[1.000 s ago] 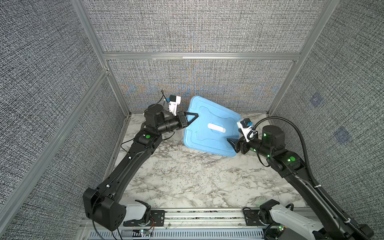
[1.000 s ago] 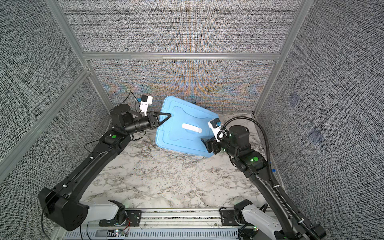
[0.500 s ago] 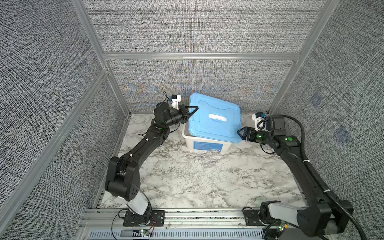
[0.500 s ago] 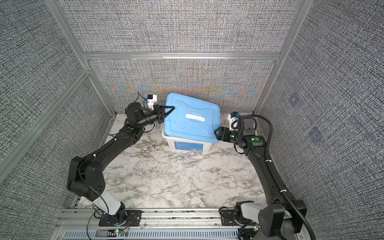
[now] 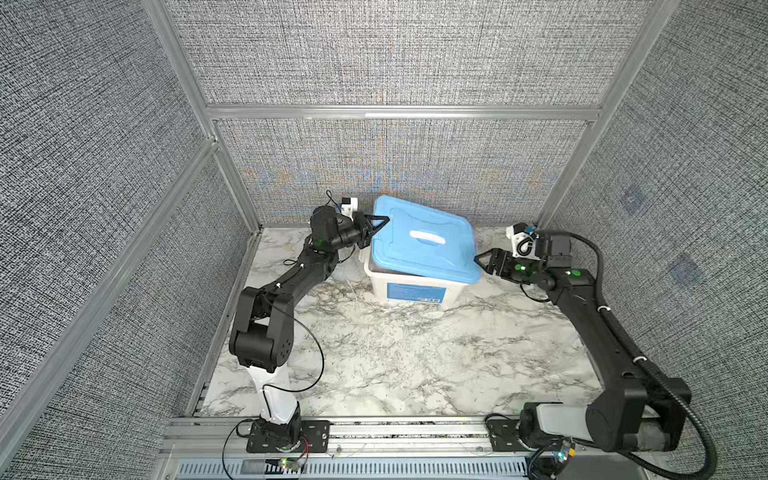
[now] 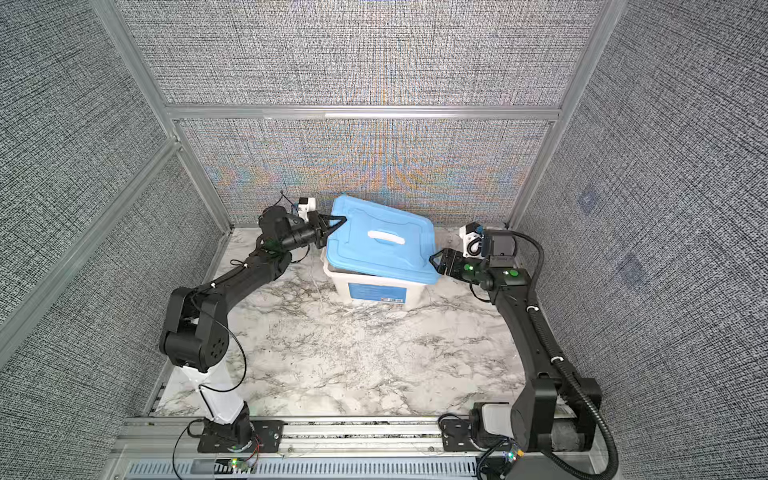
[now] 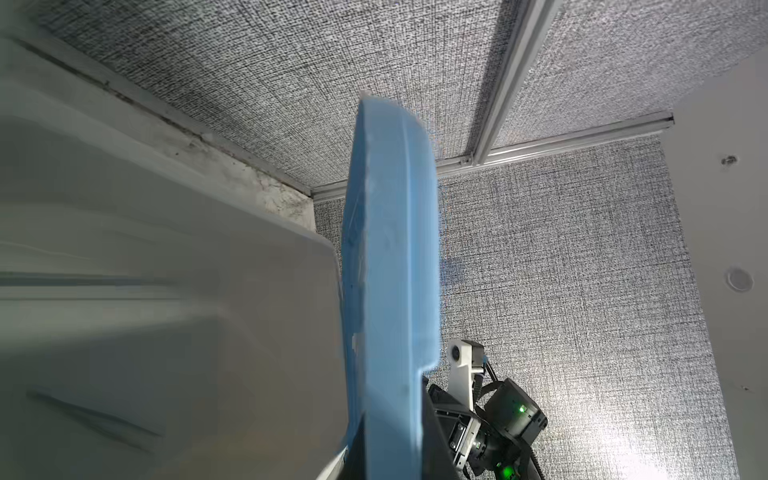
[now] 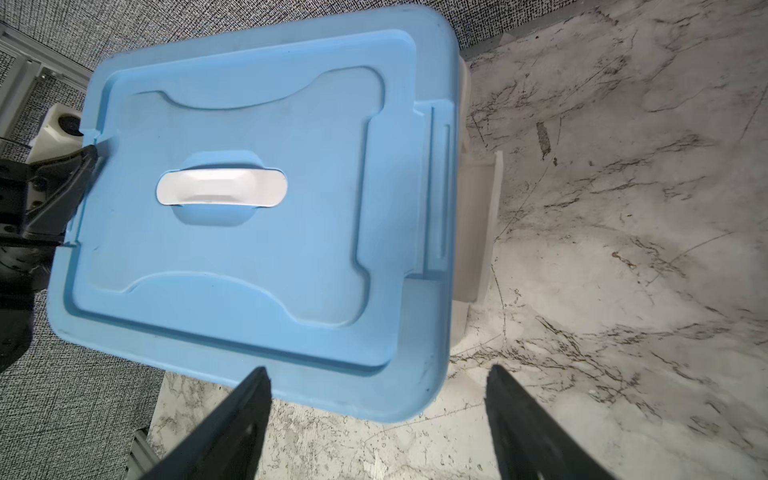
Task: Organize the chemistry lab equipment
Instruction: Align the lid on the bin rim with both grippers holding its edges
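The left gripper [image 5: 380,220] is pinched narrow on the left rim of the blue lid [image 5: 419,253], which lies tilted over the white tub [image 5: 409,291] at the back of the marble table [image 5: 395,353]. The lid looks light and stiff, so a rim hold suits it. No lab equipment shows; it may lie hidden in the tub. Such thin clear pieces would likely be light, slippery and breakable, best taken mid-length. The right gripper [image 5: 482,259] stands wide beside the lid's right corner, holding nothing
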Controlling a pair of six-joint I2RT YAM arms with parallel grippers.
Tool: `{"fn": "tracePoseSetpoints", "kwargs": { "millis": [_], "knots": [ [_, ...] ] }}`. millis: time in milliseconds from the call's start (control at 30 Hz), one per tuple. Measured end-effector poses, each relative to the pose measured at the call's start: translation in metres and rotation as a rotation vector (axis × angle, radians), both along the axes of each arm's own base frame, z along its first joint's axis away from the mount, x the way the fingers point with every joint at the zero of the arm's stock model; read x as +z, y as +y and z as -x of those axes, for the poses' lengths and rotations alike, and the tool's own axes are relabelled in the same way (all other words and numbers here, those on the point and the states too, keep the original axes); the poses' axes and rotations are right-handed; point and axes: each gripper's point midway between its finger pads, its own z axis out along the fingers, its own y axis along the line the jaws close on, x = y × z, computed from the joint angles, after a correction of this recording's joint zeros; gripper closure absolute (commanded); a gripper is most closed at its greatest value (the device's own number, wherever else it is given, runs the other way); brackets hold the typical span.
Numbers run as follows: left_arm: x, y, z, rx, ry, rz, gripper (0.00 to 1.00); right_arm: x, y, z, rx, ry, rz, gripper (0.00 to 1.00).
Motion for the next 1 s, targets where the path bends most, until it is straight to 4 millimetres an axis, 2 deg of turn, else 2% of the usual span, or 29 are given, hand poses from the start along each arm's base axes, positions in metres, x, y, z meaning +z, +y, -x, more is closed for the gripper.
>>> {"fn": "tracePoseSetpoints", "kwargs": {
  "millis": [133,233,300,567,767,900,1000],
  "knots": [
    [-0.012,0.004,-0.001,-0.013,0.042,-0.052,0.91,-0.013,0.001,-0.008,0.006,0.035,-0.001,0.21],
    [-0.020,0.006,0.001,-0.024,0.065,-0.096,0.82,-0.017,0.004,-0.012,0.019,0.042,-0.001,0.21],
    [-0.027,0.008,0.002,-0.025,0.088,-0.118,0.80,-0.019,0.007,-0.013,0.027,0.043,0.001,0.21],
    [-0.061,0.037,-0.004,0.027,0.173,-0.217,0.75,-0.030,0.016,-0.022,0.047,0.050,0.052,0.25],
    [-0.066,0.045,-0.007,0.050,0.158,-0.306,0.73,-0.039,0.021,-0.030,0.054,0.059,0.091,0.34],
    [-0.067,0.049,-0.009,0.055,0.125,-0.364,0.73,-0.039,0.021,-0.033,0.043,0.049,0.118,0.35],
    [-0.075,0.051,-0.010,0.057,0.122,-0.399,0.73,-0.039,0.021,-0.034,0.037,0.045,0.132,0.35]
  ]
}}
